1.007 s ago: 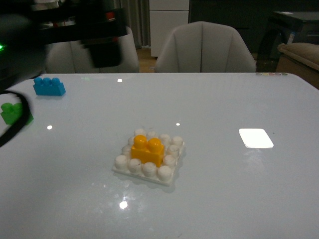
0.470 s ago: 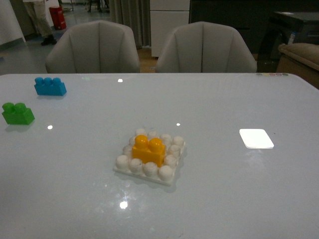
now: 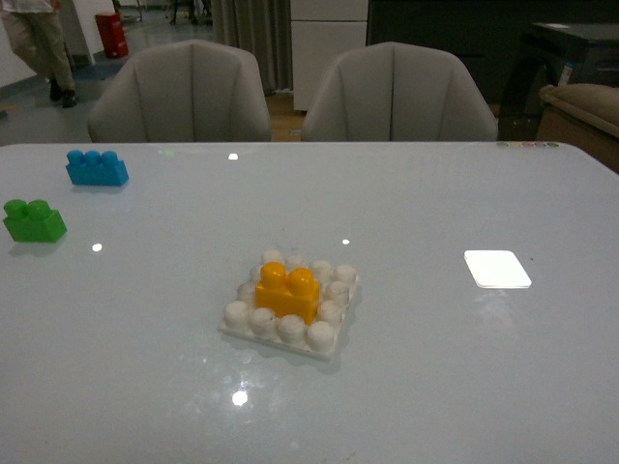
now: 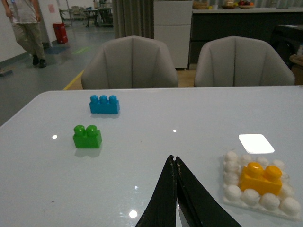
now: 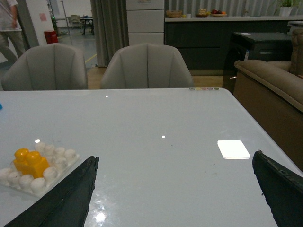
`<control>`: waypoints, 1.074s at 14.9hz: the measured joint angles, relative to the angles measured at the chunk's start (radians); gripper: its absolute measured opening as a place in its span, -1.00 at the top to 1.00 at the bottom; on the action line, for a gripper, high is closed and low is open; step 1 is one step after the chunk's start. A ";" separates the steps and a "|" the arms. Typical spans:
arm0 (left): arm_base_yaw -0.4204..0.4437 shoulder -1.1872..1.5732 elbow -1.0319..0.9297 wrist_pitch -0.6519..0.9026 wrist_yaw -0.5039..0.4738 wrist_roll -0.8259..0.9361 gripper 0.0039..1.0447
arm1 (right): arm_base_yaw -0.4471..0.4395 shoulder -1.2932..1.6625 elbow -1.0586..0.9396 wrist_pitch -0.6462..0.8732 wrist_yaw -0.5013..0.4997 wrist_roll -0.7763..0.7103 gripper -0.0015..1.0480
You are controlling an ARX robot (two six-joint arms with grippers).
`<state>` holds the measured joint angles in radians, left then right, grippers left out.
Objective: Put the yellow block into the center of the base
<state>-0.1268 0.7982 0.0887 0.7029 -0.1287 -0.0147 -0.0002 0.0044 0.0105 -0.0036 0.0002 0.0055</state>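
Your left gripper has its two dark fingers pressed together to a point, holding nothing, low in the middle of the left wrist view and raised off the white table. Your right gripper stands wide apart: one dark finger fills the lower left corner of the right wrist view and the other the lower right corner, with only bare table between them. Neither arm shows in the front view. Look next to the yellow block: it sits upright, two studs up, pressed onto the middle of the base, with white studs ringing it on all sides; you find the pair just below the centre of the front view, at the lower right of the left wrist view and at the lower left of the right wrist view. Further out, the green brick lies at the left edge of the front view, and the blue brick above it, both well apart from the base. A bright rectangular reflection shines on the table at the right. Behind the table stand two pale chairs, and a person is at the upper left corner.
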 joint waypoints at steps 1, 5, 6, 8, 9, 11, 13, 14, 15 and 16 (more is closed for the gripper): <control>0.016 -0.042 -0.014 -0.031 0.014 0.000 0.97 | 0.000 0.000 0.000 0.000 0.000 0.000 -0.88; 0.132 -0.162 -0.078 -0.098 0.116 0.000 0.97 | 0.000 0.000 0.000 0.000 0.000 0.000 -0.88; 0.128 -0.213 -0.078 -0.129 0.126 0.001 0.97 | 0.000 0.000 0.000 0.000 0.000 0.000 -0.88; 0.125 -0.300 -0.078 -0.212 0.129 0.001 0.97 | 0.000 0.000 0.000 0.000 0.000 0.000 -0.88; 0.125 -0.333 -0.078 -0.244 0.129 0.001 0.97 | 0.000 0.000 0.000 0.000 0.000 0.000 -0.88; 0.125 -0.409 -0.078 -0.311 0.129 0.001 0.97 | 0.000 0.000 0.000 0.000 0.000 0.000 -0.88; 0.125 -0.462 -0.078 -0.369 0.129 0.001 0.97 | 0.000 0.000 0.000 0.000 0.000 0.000 -0.88; 0.125 -0.492 -0.078 -0.397 0.129 0.001 0.97 | 0.000 0.000 0.000 0.000 0.000 0.000 -0.88; 0.125 -0.516 -0.078 -0.419 0.129 0.001 0.97 | 0.000 0.000 0.000 0.000 0.000 0.000 -0.88; 0.125 -0.535 -0.078 -0.436 0.129 0.001 0.97 | 0.000 0.000 0.000 0.000 0.000 0.000 -0.88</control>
<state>-0.0017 0.2630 0.0109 0.2672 -0.0002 -0.0139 -0.0002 0.0044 0.0105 -0.0036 0.0006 0.0051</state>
